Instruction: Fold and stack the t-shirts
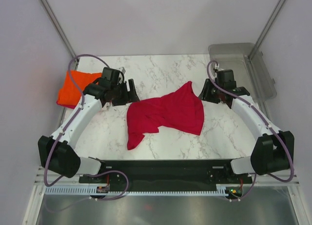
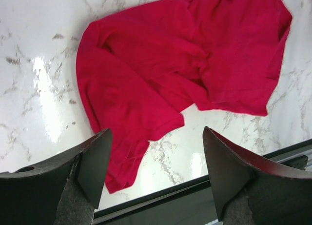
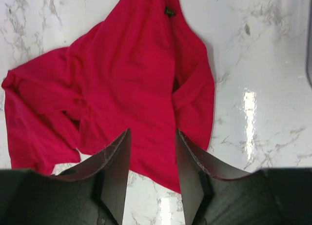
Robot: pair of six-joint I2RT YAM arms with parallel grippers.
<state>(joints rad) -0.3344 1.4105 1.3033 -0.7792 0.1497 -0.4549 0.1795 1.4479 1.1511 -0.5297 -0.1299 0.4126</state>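
Where marble table (image 1: 161, 69) gleams, rumpled crimson t-shirt (image 1: 168, 112)

Robotics lab cell: marble-look table (image 1: 165, 71) beneath left gripper (image 2: 156, 131) and right gripper (image 3: 152, 132); white walls (image 1: 146, 20), metal frame struts (image 1: 53, 20) beyond them.

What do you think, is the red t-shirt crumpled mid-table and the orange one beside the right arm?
No: the top external view shows the orange t-shirt beside the left arm, not the right. The red t-shirt is crumpled mid-table.
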